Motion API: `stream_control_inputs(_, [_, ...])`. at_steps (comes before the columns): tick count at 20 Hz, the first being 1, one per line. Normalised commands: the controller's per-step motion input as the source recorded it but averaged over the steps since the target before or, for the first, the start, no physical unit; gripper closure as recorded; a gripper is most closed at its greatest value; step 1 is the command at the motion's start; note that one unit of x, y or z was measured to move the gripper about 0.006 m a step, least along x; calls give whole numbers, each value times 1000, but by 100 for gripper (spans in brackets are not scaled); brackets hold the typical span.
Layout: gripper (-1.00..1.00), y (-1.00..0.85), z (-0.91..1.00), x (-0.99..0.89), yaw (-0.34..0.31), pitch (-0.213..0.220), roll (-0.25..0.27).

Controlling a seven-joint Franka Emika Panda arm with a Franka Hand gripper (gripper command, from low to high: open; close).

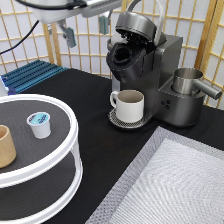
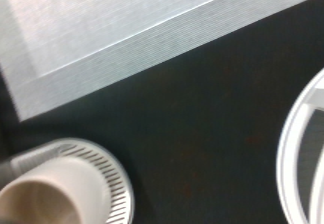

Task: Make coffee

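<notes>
Exterior view shows my end effector [image 1: 84,27] high near the top, fingers spread, holding nothing. Coffee pod [image 1: 39,124] sits untouched on the white tiered stand [image 1: 70,145]; brewer [image 1: 142,65] lid open, mug [image 1: 129,105] placed. Fetching the pod seems the step in hand.

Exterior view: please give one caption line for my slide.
Open gripper high above table; coffee pod on white tray; mug under open coffee machine.

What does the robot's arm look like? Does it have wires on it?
At the exterior view's top, the arm looks pale white-grey and smooth. Its gripper has two dull grey-teal fingers that hang down like small flat paddles. A thin black cable loops away behind it. No markings can be made out.
</notes>
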Motion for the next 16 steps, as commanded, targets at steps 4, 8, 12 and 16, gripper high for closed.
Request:
stream_control_inputs(4, [-100,-367,-235,-352,-235,-55,-47])
stream_control_inputs(8, [-100,-324,-320,-345,-245,-45,-74])
stream_control_inputs(12, [-100,-294,-399,-321,-241,-54,-121])
stream_control_inputs(16, [-100,-257,-351,-246,-267,-47,-105])
